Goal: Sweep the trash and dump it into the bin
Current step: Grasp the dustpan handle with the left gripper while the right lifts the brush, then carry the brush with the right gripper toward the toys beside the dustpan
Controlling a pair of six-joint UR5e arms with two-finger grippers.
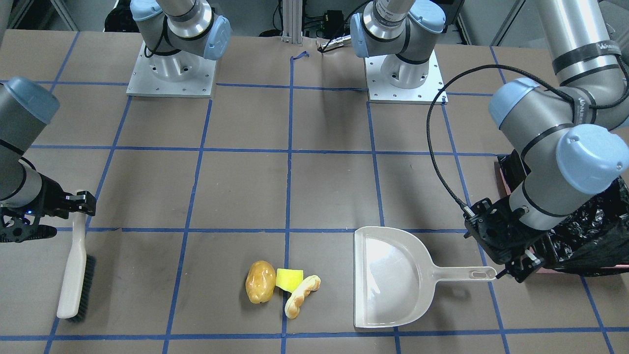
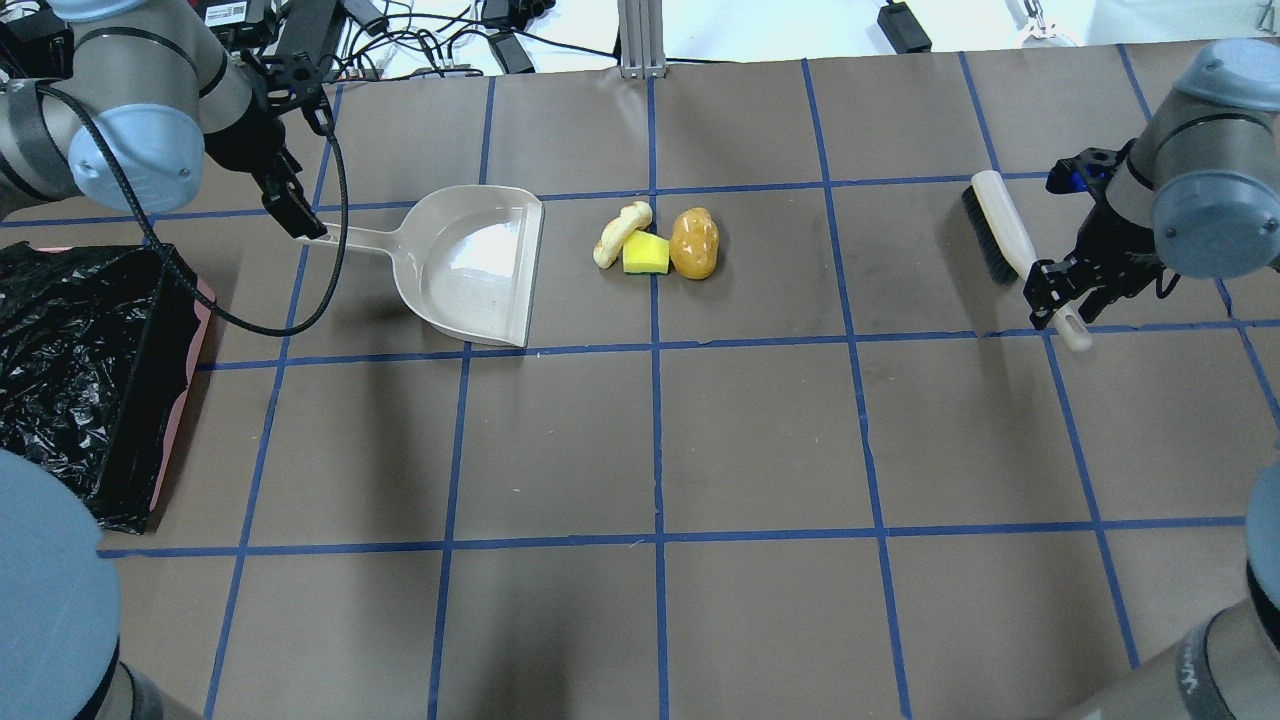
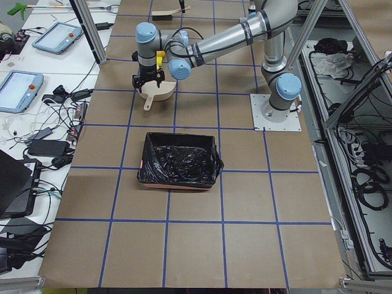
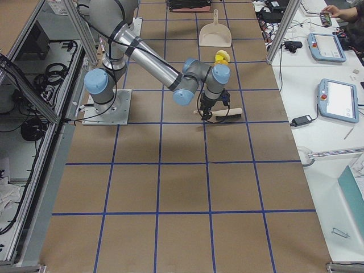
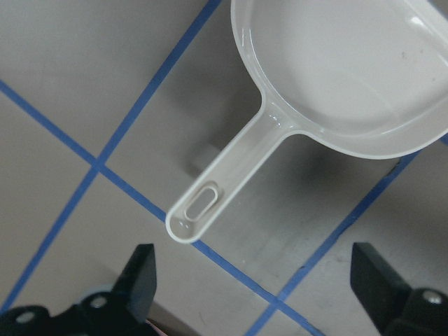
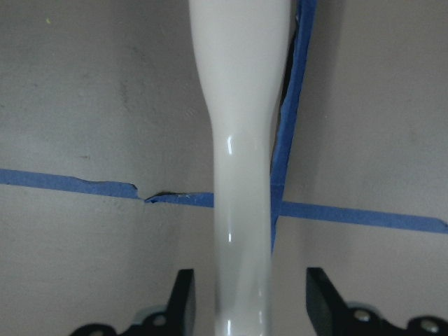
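My left gripper: fingers wide apart, dustpan handle tip just ahead. My right gripper: fingers apart, one each side of brush handle, small gaps. Potato, yellow wedge, pastry huddle together on table, beside dustpan's open mouth. Bin behind dustpan handle.

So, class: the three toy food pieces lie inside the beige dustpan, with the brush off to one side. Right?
Wrong: the overhead exterior view shows the dustpan empty. The three toy food pieces lie on the table beside its open mouth, with the brush off to one side.
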